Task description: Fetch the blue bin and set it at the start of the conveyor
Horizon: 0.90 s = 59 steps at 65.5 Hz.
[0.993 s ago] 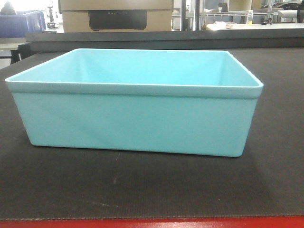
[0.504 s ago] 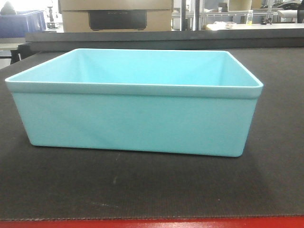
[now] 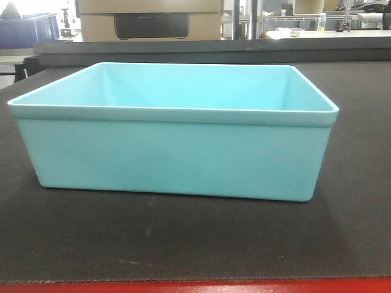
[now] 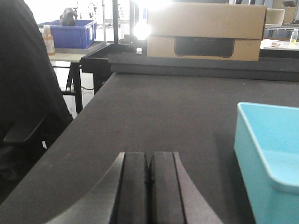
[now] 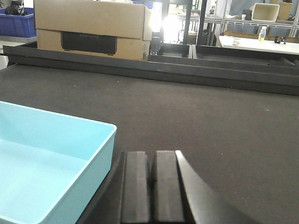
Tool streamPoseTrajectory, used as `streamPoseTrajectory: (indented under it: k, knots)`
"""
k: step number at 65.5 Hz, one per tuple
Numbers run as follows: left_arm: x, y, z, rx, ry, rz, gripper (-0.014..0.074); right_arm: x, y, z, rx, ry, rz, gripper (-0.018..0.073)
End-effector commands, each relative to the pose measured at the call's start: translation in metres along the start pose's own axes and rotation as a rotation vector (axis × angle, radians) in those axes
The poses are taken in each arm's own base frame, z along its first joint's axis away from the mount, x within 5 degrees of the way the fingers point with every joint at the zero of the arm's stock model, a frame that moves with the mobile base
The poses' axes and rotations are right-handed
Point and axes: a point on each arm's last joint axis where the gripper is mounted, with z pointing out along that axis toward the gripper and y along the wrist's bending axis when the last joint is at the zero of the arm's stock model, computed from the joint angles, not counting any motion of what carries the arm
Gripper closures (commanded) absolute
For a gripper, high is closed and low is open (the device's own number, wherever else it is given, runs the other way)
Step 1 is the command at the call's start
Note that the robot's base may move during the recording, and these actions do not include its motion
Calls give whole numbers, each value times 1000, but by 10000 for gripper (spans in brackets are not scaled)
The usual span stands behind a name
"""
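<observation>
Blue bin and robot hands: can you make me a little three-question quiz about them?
1. True or false: the blue bin rests on the dark belt.
2. Is anything visible inside the bin? A) a bottle B) nothing C) a box
3. How do the left gripper and right gripper stand: open or shut?

Key: 1 true. 2 B. 3 both shut, holding nothing, beside the bin.

Cardboard box (image 3: 149, 18) behind, dark blue crate (image 4: 72, 33) on table, bright backlight, metal shelving.

bright backlight glare behind the cardboard box (image 4: 205, 30); foreground evenly lit, sharp.
</observation>
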Motion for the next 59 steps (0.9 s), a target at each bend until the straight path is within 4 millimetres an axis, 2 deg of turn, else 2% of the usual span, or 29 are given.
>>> streamPoseTrajectory:
  k: [1,11,14,59]
  knots:
    - [16,0,6,4,-45,-3,707,-1,0,-1,3,-27,-17,721]
    - [42,-2,13,32,-38,2,707,-2,0,-1,3,-29,-17,721]
    - [39,-2,12,33,-80,1,707,-2,0,-1,3,-29,-17,721]
    - [40,-2,12,32,-66,1,707,-2,0,-1,3,-29,-17,721]
